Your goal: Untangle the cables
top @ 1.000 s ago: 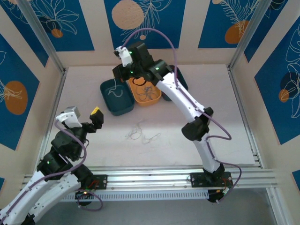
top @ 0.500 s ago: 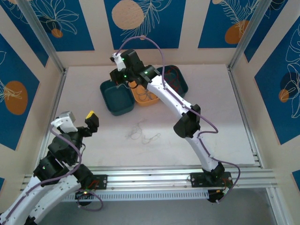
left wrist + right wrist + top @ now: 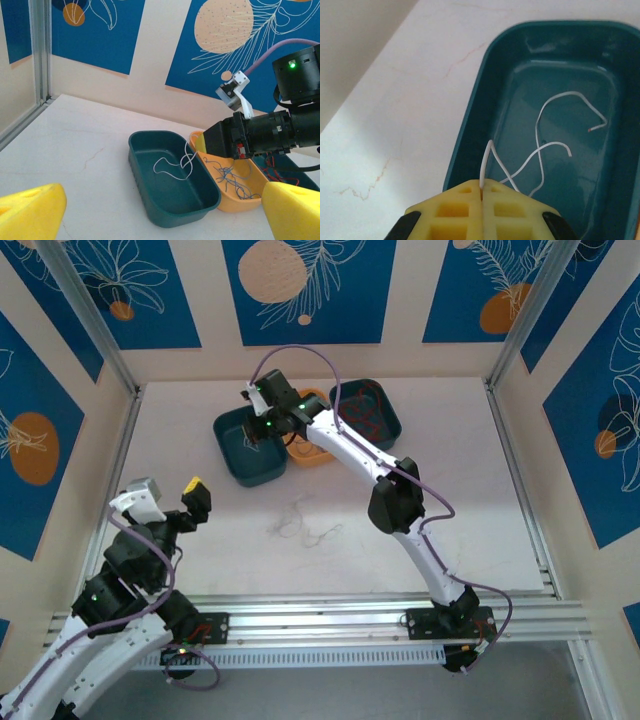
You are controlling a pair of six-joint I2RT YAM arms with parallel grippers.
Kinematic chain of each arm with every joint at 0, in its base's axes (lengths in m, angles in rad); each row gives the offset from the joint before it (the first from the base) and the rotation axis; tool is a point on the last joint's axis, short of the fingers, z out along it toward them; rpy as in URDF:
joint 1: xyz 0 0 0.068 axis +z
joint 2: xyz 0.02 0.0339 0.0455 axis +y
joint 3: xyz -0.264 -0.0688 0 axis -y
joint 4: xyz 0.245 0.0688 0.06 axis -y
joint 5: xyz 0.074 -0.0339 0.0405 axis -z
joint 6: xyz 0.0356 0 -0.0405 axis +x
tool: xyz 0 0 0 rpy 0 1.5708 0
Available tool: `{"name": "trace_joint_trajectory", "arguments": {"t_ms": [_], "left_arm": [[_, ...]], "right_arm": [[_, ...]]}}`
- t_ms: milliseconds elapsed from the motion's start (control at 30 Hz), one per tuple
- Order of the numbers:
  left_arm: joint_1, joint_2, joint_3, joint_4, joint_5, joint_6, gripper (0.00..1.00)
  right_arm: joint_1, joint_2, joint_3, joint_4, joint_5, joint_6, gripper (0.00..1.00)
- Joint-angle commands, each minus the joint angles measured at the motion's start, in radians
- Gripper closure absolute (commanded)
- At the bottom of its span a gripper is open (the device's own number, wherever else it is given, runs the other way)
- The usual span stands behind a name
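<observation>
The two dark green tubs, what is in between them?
An orange tub sits between the left green tub and the right green tub, touching both; the top view shows it.

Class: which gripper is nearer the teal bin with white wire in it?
Right. The right gripper is above the teal bin, shut on a white wire trailing into it. The left gripper hangs open toward the table's front left, well away.
</observation>
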Motion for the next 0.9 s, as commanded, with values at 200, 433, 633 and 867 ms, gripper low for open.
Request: {"name": "trace_joint_trajectory", "arguments": {"t_ms": [200,433,633,867], "left_arm": [[0.01,0.11,0.04,-0.027,0.056,-0.02,0.0],[0.014,0.249,0.09,-0.044,0.143,-0.022,0.0],[0.074,0.4,0.134,-0.043,0.36,-0.014,0.0],[0.16,0.645,0.189,0.02,0.699,0.001,0.02]], "right_arm": [[-0.015,-0.02,-0.003,-0.115,0.029,0.048,0.65],[-0.027,-0.141,-0.099,-0.139,0.083,0.08,0.64],[-0.05,-0.366,-0.397,-0.074,0.146,0.159,0.6],[-0.091,-0.642,-0.765,-0.034,0.256,0.273,0.39]]}}
